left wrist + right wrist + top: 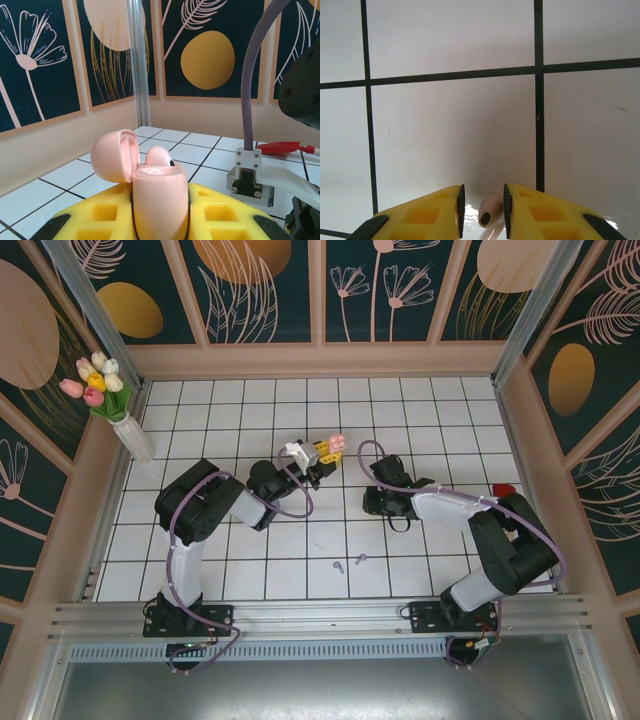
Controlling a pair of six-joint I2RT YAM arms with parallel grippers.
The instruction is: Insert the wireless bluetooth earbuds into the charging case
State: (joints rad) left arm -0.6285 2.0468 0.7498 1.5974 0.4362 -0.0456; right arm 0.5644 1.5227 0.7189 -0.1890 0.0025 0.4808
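Right now the left end effector [160, 212] is clamping a pale pink round plastic charging case [161, 192], lid open, one pink bud [159, 154] sitting inside. The right end effector [483, 200] is hovering narrowly parted around a pale pink stemmed earbud [489, 208] on the white tiled worktop [445, 125]. Two lilac earbuds [361, 559] are lying nearer.

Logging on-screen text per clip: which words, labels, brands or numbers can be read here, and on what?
None readable. The pink charging case, the wall panels with plant drawings and the white tiled table carry no lettering or numbers.
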